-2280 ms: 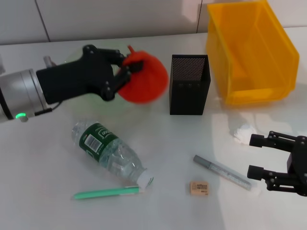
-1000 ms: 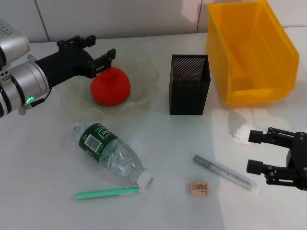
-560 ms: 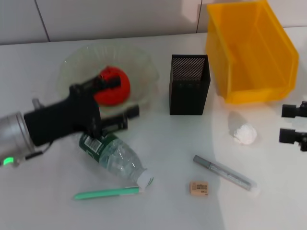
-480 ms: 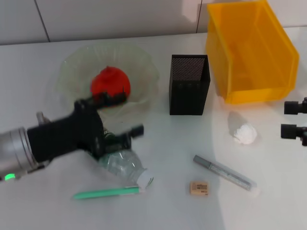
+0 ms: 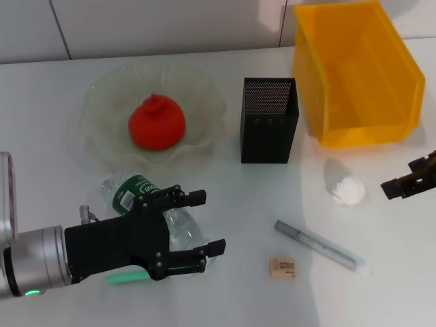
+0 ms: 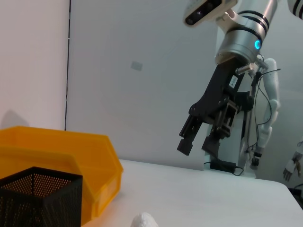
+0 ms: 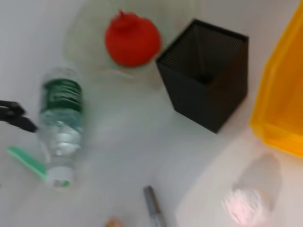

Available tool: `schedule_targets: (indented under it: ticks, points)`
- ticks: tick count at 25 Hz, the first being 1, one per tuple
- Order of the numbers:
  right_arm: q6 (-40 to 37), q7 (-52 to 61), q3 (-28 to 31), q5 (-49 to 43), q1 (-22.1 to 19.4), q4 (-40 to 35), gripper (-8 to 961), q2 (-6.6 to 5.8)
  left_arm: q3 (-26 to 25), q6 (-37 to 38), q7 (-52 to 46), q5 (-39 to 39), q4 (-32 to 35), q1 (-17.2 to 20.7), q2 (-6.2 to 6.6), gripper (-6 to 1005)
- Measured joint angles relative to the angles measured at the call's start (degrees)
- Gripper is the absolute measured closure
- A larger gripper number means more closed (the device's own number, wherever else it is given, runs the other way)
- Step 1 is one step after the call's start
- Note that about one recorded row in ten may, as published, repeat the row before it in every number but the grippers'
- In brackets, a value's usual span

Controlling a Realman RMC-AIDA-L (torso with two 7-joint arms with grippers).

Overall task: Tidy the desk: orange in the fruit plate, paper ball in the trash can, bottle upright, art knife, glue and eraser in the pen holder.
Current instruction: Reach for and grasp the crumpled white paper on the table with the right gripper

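Orange (image 5: 157, 122) in the middle of the fruit plate (image 5: 105, 95), at the far left of the white surface (image 5: 259, 204). Nothing touching it.

Left hand (image 5: 196, 223) low over the lying bottle (image 5: 136, 192), fingers (image 5: 192, 198) spread wide, one on each side of the bottle's cap end. Not squeezing it. Bottle flat on its side, green label up, partly hidden under the black hand. Thin green stick (image 5: 122, 277) just beside it, mostly hidden too.

Pen holder (image 5: 269, 120) upright, right of the plate. Trash can (image 5: 357, 71) at the far right, near the pen holder but not touching.

Paper ball (image 5: 347, 190) on the surface in front of the trash can. Grey art knife (image 5: 320, 245) lying slanted nearer the front. Eraser (image 5: 283, 266) just beside it, apart.

Right hand (image 5: 409, 180) at the right edge, close to the paper ball, not touching. From the left wrist view, lifted in the air (image 6: 201, 142), fingers apart, holding nothing.
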Motion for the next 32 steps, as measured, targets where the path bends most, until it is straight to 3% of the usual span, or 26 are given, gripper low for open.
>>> schedule_targets:
  ticks: [6, 11, 22, 32]
  points:
    - [8.05, 7.01, -13.02, -4.82, 0.55, 4.02, 208, 0.27, 0.05, -1.58, 0.32, 0.05, -0.47, -0.26, -0.02, 187]
    - [15.93, 10.29, -19.33, -10.76, 0.77, 8.84, 222, 0.27, 0.08, -1.84, 0.38, 0.06, -0.57, -0.37, -0.02, 188]
    - [25.79, 11.11, -21.86, -11.26, 2.89, 17.94, 253, 0.14, 0.09, -2.21, 0.54, 0.06, -0.78, -0.43, -0.11, 190]
    - [29.78, 10.40, -22.10, -11.31, 5.52, 24.96, 281, -0.02, 0.27, -2.20, 0.59, 0.05, -1.30, -0.60, -0.10, 192]
